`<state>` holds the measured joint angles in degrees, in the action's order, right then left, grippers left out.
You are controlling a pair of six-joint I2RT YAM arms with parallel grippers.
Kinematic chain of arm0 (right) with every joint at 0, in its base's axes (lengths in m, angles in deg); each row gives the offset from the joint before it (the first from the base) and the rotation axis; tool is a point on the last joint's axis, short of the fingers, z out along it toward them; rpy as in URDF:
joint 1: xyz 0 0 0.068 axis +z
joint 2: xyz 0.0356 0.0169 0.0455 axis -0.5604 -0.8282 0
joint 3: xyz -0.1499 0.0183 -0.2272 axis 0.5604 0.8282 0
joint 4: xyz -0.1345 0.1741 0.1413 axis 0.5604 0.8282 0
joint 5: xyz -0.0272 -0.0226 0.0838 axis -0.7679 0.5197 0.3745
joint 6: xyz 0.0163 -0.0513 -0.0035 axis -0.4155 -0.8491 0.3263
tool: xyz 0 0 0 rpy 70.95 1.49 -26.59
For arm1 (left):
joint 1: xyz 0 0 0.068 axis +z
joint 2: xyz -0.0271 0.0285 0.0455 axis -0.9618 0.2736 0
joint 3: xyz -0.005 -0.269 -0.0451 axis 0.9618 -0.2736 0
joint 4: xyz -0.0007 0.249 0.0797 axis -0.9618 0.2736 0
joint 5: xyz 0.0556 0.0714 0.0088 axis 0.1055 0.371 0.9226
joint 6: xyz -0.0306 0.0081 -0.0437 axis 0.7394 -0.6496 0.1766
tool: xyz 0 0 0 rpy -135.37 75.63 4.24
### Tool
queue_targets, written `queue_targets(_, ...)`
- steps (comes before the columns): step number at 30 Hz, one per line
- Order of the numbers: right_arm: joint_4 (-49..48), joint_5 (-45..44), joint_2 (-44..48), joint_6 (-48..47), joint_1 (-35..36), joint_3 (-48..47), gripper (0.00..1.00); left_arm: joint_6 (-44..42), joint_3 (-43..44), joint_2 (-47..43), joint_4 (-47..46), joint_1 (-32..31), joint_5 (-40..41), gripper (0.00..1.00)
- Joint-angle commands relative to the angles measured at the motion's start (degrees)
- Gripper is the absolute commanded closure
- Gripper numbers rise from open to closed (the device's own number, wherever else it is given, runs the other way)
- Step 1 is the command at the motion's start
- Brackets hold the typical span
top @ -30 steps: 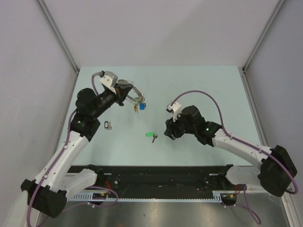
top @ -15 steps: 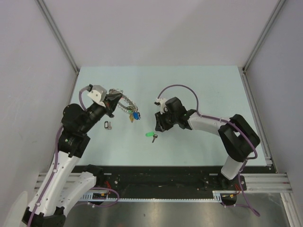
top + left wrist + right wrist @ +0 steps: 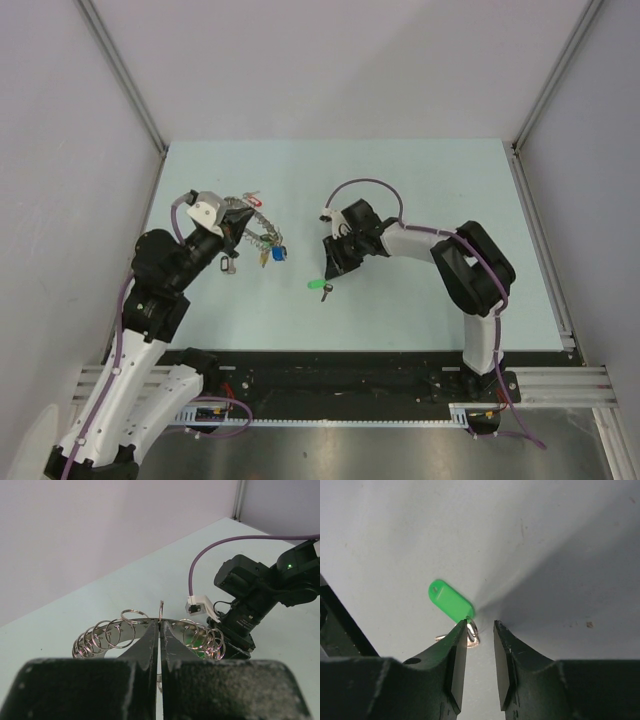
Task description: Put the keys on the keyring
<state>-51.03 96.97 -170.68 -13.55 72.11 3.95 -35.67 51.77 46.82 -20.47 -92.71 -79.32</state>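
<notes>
Green-tagged silver key (image 3: 451, 601) lies on pale table (image 3: 545, 540); right gripper (image 3: 480, 626) fingers spread over its ring end. Left gripper (image 3: 160, 632) pinches silvery metal keyring hoop (image 3: 105, 635).

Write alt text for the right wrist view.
The right gripper is open over a pale table, its two dark fingers pointing at a green-tagged key. The key's small metal ring sits in the gap, close against one fingertip. The green tag lies flat, angled up and to the left.
</notes>
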Motion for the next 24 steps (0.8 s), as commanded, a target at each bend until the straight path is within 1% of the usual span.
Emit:
queue_targets(1,3.0,3.9,-2.5,-1.4,-0.3,-3.7,0.68,-1.2,0.3,-1.1,-3.3,0.4,0.7,1.0)
queue_targets(3,3.3,4.8,-3.1,-1.6,-0.5,-4.0,0.69,-1.3,0.3,-1.1,-3.2,0.4,0.7,1.0)
queue_targets(8,4.3,6.3,-3.9,-2.0,-0.8,-4.5,0.76,-1.3,0.3,-1.1,-3.1,0.4,0.2,1.0)
queue_targets(13,5.0,7.1,-4.3,-2.3,-0.8,-4.6,0.8,-1.2,0.3,-0.9,-3.0,0.4,0.0,1.0)
queue_targets(16,5.2,7.3,-4.3,-2.5,-0.9,-4.6,0.86,-1.3,0.3,-0.8,-2.9,0.4,-0.1,1.0)
queue_targets(17,5.2,7.2,-4.2,-2.5,-0.9,-4.6,0.91,-1.3,0.3,-0.8,-3.2,0.4,-0.3,1.0)
queue_targets(20,5.6,6.4,-3.1,-3.2,-0.9,-4.7,0.99,-1.3,0.3,-0.7,-3.0,0.4,-0.5,1.0)
queue_targets(24,7.5,4.4,-0.2,-4.8,-0.8,-4.7,1.0,-1.4,0.3,-0.4,-2.9,0.4,-0.8,0.99)
